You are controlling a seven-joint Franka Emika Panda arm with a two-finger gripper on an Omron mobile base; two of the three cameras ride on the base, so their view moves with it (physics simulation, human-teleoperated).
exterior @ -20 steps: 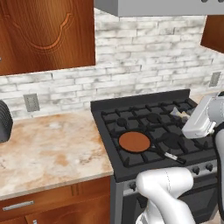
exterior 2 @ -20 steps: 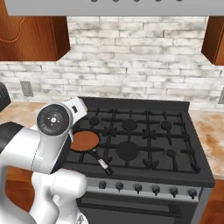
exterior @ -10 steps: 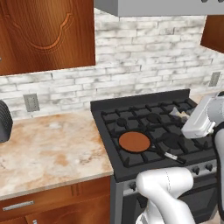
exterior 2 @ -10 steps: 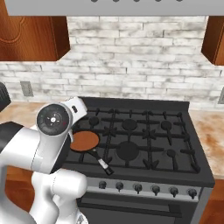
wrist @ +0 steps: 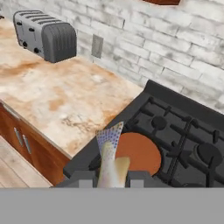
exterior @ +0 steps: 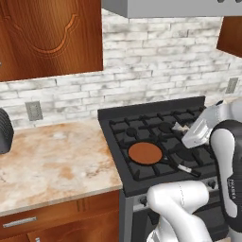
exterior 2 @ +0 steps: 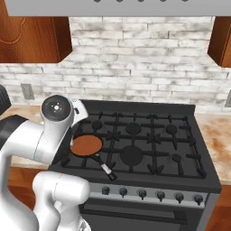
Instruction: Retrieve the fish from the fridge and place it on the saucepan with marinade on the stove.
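the gripper (wrist: 113, 180) pinches the fish (wrist: 110, 154) above the saucepan (wrist: 136, 153), a grey toaster (wrist: 44, 34) far left on the counter (wrist: 61, 98).

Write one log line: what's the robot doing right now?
gripper: shut on fish | place: above saucepan on stove | fish not yet in pan

Counter (exterior: 52, 165): polished stone look, beige mottled with rust, slight sheen. Wall cabinets (exterior: 47, 38): reddish-brown wood, smooth, semi-gloss. Backsplash (exterior 2: 135, 63): rough whitish-grey stacked stone. Stove (exterior 2: 149, 149): matt black top and grates, silver metal front. Saucepan (exterior: 145, 153): matt black rim, flat orange-brown inside. Toaster (wrist: 43, 35): grey brushed metal. Fish (wrist: 110, 153): pale, finely speckled tail.
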